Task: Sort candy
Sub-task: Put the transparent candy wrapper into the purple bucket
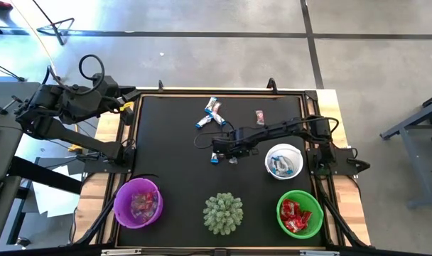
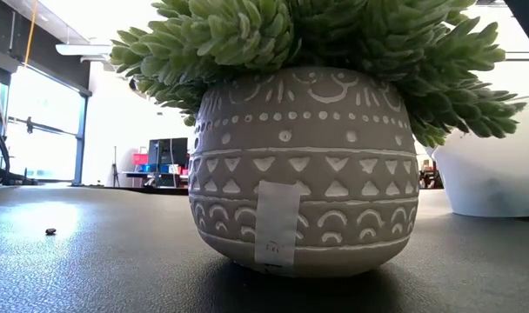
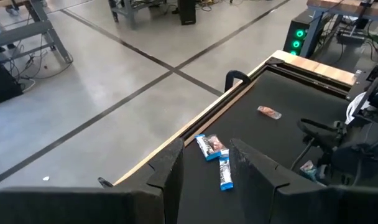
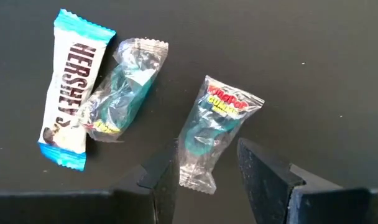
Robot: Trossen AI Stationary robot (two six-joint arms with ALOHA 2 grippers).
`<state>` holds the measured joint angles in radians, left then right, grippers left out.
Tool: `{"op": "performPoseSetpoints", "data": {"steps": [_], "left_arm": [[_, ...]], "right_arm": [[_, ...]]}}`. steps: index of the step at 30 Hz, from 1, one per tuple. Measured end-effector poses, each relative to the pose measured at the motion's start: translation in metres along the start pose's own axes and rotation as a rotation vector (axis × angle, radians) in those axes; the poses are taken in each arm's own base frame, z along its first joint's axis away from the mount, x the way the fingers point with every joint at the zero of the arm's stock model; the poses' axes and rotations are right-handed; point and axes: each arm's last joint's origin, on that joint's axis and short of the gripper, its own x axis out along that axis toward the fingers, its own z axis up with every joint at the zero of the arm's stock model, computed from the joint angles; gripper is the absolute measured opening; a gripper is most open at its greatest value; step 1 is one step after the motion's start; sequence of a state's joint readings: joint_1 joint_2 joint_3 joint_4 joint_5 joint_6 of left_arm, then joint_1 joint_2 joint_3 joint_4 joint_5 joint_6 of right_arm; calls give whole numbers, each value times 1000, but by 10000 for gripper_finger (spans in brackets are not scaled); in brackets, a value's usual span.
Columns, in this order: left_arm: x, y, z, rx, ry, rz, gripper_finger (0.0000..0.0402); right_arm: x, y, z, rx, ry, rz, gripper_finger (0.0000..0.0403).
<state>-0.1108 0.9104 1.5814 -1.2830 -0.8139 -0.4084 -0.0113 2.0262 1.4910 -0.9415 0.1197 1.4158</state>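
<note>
Over the middle of the black mat [image 1: 173, 142] my right gripper [image 4: 209, 163] points down, open. A clear-wrapped teal candy [image 4: 211, 134] lies on the mat with its near end between the fingertips. Beside it lie a second teal candy [image 4: 120, 90] and a blue-and-white bar [image 4: 71, 115]. More blue-and-white candy [image 1: 212, 112] and a pinkish one [image 1: 259, 116] lie toward the far edge. My left gripper [image 3: 204, 171] waits open, raised at the far left corner [image 1: 123, 103].
A purple bowl [image 1: 138, 202], a spiky green plant in a patterned pot [image 1: 223, 212] and a green bowl of red candy [image 1: 299, 213] line the near edge. A white bowl [image 1: 283, 161] with blue-and-white candy stands just right of my right gripper. The pot fills the low view [image 2: 299, 165].
</note>
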Motion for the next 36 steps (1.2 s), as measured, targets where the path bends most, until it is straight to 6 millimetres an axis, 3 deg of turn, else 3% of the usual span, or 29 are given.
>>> {"op": "performPoseSetpoints", "data": {"steps": [6, 29, 36], "left_arm": [[0, 0, 0, 0, 2, -6, 113], [0, 0, 0, 18, 6, -18, 113], [0, 0, 0, 19, 6, -18, 113]], "right_arm": [[11, 3, -2, 0, 44, 1, 157], [12, 2, 1, 6, 26, -19, 157], [29, 5, 0, 2, 44, -37, 157]]}}
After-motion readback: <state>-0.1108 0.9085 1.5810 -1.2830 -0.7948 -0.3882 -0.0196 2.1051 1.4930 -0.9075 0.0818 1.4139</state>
